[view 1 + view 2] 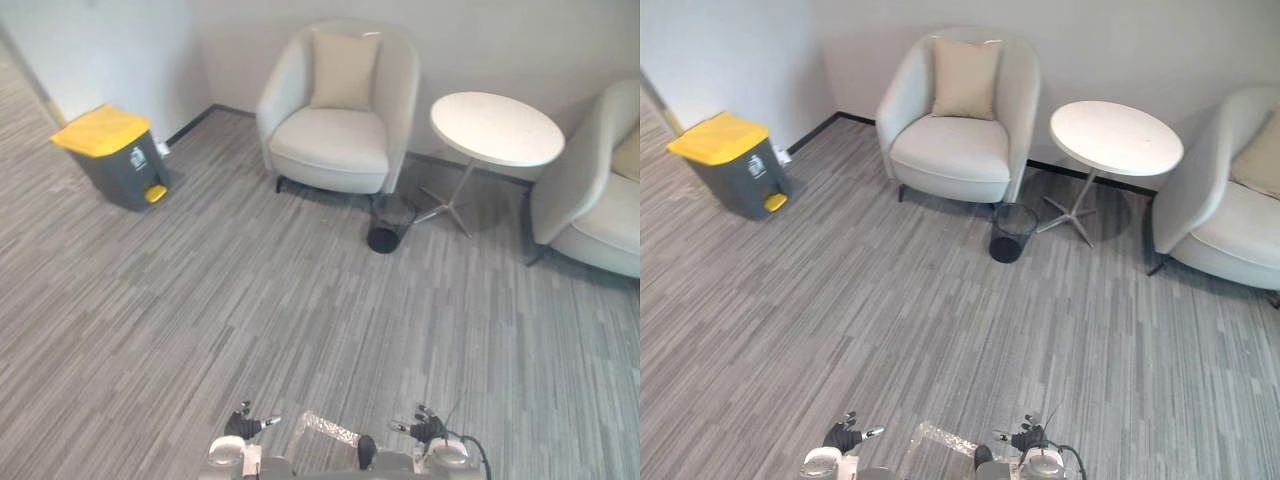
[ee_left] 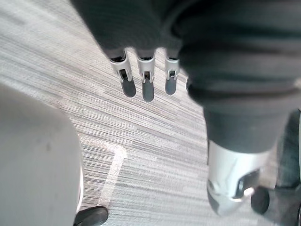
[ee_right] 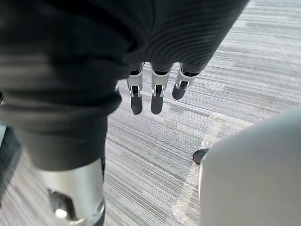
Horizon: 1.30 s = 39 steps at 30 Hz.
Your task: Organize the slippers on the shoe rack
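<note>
Both hang low and empty: left hand (image 2: pixel 146 85) and right hand (image 3: pixel 157 96), fingers loose and straight above the carpet (image 1: pixel 250 300). Ahead there's an armchair (image 1: pixel 340 130), table (image 1: pixel 497 128) and bin (image 1: pixel 115 155). Where the slippers and rack are, I can't tell. Best to turn slowly and scan first.

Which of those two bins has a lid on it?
The grey bin by the left wall: it has a yellow lid. The black basket beside the round table is open-topped.

Floor (image 1: pixel 250 300): grey, fine streaked stripes. Bin (image 1: pixel 125 175) at ten o'clock: dark grey, yellow lid (image 1: pixel 100 128). Armchair (image 1: pixel 330 150): off-white, beige cushion (image 1: pixel 343 70). Basket (image 1: pixel 388 222): black mesh.
</note>
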Tool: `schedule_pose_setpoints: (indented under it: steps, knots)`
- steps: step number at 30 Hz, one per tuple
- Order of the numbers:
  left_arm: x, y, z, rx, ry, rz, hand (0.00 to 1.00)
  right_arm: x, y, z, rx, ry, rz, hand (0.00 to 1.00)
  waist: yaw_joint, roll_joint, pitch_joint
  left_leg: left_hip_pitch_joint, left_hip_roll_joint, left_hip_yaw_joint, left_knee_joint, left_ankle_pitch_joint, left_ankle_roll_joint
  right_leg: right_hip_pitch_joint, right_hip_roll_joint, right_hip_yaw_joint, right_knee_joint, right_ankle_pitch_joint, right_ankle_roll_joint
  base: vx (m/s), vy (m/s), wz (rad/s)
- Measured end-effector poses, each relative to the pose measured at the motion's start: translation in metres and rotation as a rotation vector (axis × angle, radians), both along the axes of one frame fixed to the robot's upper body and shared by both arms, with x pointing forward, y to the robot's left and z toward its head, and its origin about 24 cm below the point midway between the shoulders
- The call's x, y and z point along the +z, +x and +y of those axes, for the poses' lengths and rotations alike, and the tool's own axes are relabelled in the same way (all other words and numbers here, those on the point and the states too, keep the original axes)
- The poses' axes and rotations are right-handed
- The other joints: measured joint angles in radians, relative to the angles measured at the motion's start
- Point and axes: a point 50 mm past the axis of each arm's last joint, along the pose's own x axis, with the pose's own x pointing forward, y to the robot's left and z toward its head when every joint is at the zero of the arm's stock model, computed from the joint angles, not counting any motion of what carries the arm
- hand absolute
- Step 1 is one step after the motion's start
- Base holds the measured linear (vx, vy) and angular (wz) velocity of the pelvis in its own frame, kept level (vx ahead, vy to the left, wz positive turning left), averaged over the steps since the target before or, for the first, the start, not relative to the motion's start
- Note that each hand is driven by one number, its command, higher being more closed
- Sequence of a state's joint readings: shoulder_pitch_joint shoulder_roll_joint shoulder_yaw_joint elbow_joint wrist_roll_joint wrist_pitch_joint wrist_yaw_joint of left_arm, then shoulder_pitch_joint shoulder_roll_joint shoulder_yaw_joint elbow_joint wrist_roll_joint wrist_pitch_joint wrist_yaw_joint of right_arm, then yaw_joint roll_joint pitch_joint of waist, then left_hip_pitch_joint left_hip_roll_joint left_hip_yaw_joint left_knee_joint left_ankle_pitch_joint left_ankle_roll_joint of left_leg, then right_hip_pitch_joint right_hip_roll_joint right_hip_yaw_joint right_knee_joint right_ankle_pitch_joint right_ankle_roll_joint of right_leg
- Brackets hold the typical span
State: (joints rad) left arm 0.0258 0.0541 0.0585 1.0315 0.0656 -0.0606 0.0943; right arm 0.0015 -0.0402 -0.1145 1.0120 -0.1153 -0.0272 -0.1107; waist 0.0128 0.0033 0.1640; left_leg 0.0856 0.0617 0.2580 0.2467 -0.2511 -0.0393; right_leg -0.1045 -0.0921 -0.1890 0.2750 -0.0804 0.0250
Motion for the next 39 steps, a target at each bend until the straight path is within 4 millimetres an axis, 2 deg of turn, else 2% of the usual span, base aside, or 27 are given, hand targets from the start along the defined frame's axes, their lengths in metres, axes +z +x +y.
schedule_pose_setpoints:
  steps: [2, 3, 4, 5, 7, 11, 13, 16, 18, 20, 21, 23, 25, 26, 28, 30, 32, 39]
  knots:
    - [0.0, -0.001, 0.002, 0.001, 0.006, 0.002, 0.0, 0.0, -0.002, 0.0, 0.002, 0.004, 0.002, 0.0, 0.001, -0.012, 0.003, 0.032, 0.001, 0.047, -0.019, 0.0, 0.001, 0.004, -0.087, -0.257, 0.107, -0.072, -0.038, 0.02, -0.073, -0.55]
    - [0.0, -0.001, 0.003, 0.001, 0.007, 0.004, 0.0, 0.0, -0.002, 0.0, 0.001, 0.005, 0.001, 0.0, 0.001, -0.015, 0.004, 0.04, 0.002, 0.059, -0.018, 0.0, 0.0, 0.003, -0.111, -0.298, 0.136, -0.098, -0.044, 0.04, -0.124, -0.46]
    - [0.0, -0.001, 0.003, 0.0, 0.009, 0.003, 0.0, 0.0, -0.002, 0.0, 0.001, 0.008, -0.001, 0.0, 0.0, -0.021, 0.006, 0.049, 0.001, 0.058, -0.017, -0.002, -0.002, 0.0, -0.112, -0.294, 0.141, -0.115, -0.042, 0.03, -0.155, -0.31]
    - [0.0, -0.001, 0.004, -0.007, 0.01, 0.006, 0.0, 0.0, -0.001, -0.001, -0.002, 0.007, -0.007, 0.0, -0.006, -0.022, 0.012, 0.054, -0.006, 0.022, -0.02, -0.005, -0.006, 0.003, -0.089, -0.279, 0.131, -0.116, -0.044, 0.02, -0.176, -0.35]
    - [-0.003, -0.004, -0.002, -0.017, -0.008, 0.024, 0.0, 0.0, -0.002, -0.006, -0.004, -0.005, 0.005, 0.0, 0.001, 0.011, 0.007, 0.054, 0.01, -0.082, -0.057, -0.006, -0.009, 0.014, -0.03, -0.254, 0.07, -0.098, -0.056, 0.0, -0.181, -0.5]
    - [-0.002, -0.003, -0.002, -0.048, 0.0, 0.024, 0.0, -0.002, -0.003, -0.004, -0.003, 0.003, 0.023, 0.0, -0.001, 0.014, 0.0, 0.052, 0.051, -0.103, -0.092, 0.013, -0.038, 0.041, 0.07, -0.222, -0.084, -0.034, -0.061, -0.01, -0.115, -0.43]
    - [-0.002, -0.003, -0.001, -0.046, 0.003, 0.026, 0.0, -0.003, -0.004, -0.004, -0.018, 0.008, 0.023, 0.0, -0.005, -0.001, 0.0, 0.051, 0.065, -0.1, -0.091, 0.012, -0.042, 0.048, 0.088, -0.218, -0.115, -0.02, -0.067, 0.04, -0.06, -0.14]
    - [-0.003, -0.002, -0.003, -0.063, 0.004, 0.032, 0.0, -0.003, -0.006, -0.006, -0.026, 0.007, 0.026, 0.0, -0.007, 0.006, -0.002, 0.023, 0.091, -0.099, -0.025, -0.019, -0.061, 0.061, 0.107, -0.218, -0.132, -0.019, -0.071, 0.05, -0.009, 0.03]
    - [-0.002, 0.001, -0.003, -0.059, 0.0, 0.022, 0.0, -0.003, -0.008, -0.007, -0.034, 0.007, 0.027, 0.0, -0.003, 0.009, 0.001, -0.024, 0.096, -0.103, 0.094, -0.027, -0.066, 0.074, 0.107, -0.217, -0.153, -0.017, -0.072, 0.06, 0.02, 0.01]
    - [-0.002, 0.002, -0.004, -0.046, -0.008, 0.018, 0.0, -0.003, -0.008, -0.011, -0.041, -0.001, 0.024, 0.0, -0.003, 0.026, 0.008, -0.065, 0.096, -0.102, 0.202, -0.025, -0.063, 0.108, 0.107, -0.2, -0.186, 0.003, -0.083, 0.07, 0.039, -0.18]
    - [-0.002, 0.0, -0.005, -0.047, -0.009, 0.023, 0.0, -0.003, -0.009, -0.012, -0.052, 0.002, 0.025, 0.0, -0.001, 0.028, 0.005, -0.068, 0.086, -0.109, 0.205, -0.034, -0.046, 0.112, 0.103, -0.18, -0.198, 0.012, -0.088, 0.09, 0.078, -0.35]
    - [-0.003, -0.001, -0.008, -0.065, -0.011, 0.026, 0.0, -0.004, -0.01, -0.014, -0.082, 0.011, 0.03, 0.0, -0.004, 0.038, -0.002, -0.066, 0.048, -0.141, 0.098, -0.05, -0.036, 0.109, 0.086, -0.155, -0.215, 0.028, -0.084, 0.07, 0.099, -0.37]
    - [-0.003, 0.0, -0.008, -0.064, -0.01, 0.025, 0.0, -0.004, -0.011, -0.015, -0.101, 0.014, 0.032, 0.0, -0.001, 0.035, 0.0, -0.068, 0.017, -0.188, -0.037, -0.021, -0.028, 0.113, 0.072, -0.128, -0.228, 0.043, -0.064, 0.04, 0.075, -0.42]
    - [-0.003, -0.001, -0.008, -0.056, -0.014, 0.026, 0.0, -0.005, -0.012, -0.016, -0.101, 0.011, 0.039, 0.0, -0.001, 0.04, -0.003, -0.065, 0.018, -0.188, -0.074, 0.071, -0.034, 0.122, 0.075, -0.11, -0.24, 0.052, -0.049, 0.07, 0.098, -0.51]
    - [-0.004, -0.003, -0.007, -0.055, -0.009, 0.033, 0.0, -0.005, -0.014, -0.016, -0.103, 0.008, 0.045, 0.0, -0.001, 0.034, -0.019, -0.043, 0.005, -0.169, -0.089, 0.071, -0.026, 0.148, 0.073, -0.082, -0.285, 0.075, -0.029, 0.12, 0.164, -0.37]
    - [-0.003, -0.003, -0.003, -0.055, -0.001, 0.033, 0.0, -0.007, -0.016, -0.009, -0.11, 0.025, 0.054, 0.0, -0.003, 0.007, -0.028, -0.029, -0.011, -0.157, -0.1, 0.067, -0.02, 0.163, 0.066, -0.071, -0.329, 0.098, -0.017, 0.11, 0.139, -0.15]
    - [-0.003, -0.003, -0.001, -0.056, 0.005, 0.035, 0.0, -0.008, -0.019, -0.008, -0.116, 0.029, 0.067, 0.0, -0.001, -0.003, -0.028, -0.008, -0.029, -0.16, -0.105, 0.067, -0.019, 0.194, 0.058, -0.071, -0.358, 0.105, -0.007, 0.14, 0.117, 0.0]
    - [-0.005, -0.007, -0.001, -0.041, 0.0, 0.048, 0.0, -0.009, -0.022, -0.012, -0.138, 0.025, 0.078, 0.0, 0.0, 0.008, -0.033, 0.011, -0.047, -0.168, -0.107, 0.067, -0.019, 0.212, 0.047, -0.063, -0.364, 0.1, 0.001, 0.07, 0.047, -0.04]
